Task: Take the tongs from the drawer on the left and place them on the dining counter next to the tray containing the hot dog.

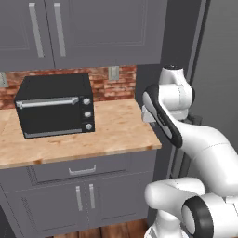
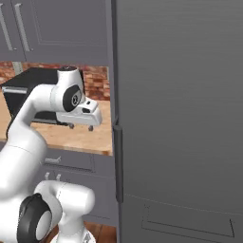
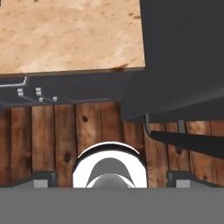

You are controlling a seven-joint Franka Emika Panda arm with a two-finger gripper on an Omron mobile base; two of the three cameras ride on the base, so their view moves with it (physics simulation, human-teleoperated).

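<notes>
The drawer (image 1: 81, 170) is a wide grey panelled front with a small silver bow handle, just under the wood counter top (image 1: 116, 135), and it is shut. It also shows in the right base view, drawer (image 2: 71, 160), and its handle end sits at the left edge of the hand view, drawer (image 3: 13, 83). My gripper (image 2: 80, 126) hangs over the floor in front of the counter's right end, pointing down, open with nothing between its fingertips (image 3: 43, 178). The tongs are hidden. The dining counter, tray and hot dog are out of view.
A black toaster oven (image 1: 56, 104) stands on the counter at the left, against a brick wall. Grey doors with bar handles (image 1: 86, 197) sit below the drawer. A tall dark grey unit (image 2: 180, 118) rises right of the counter. Wood floor (image 3: 65, 131) lies below.
</notes>
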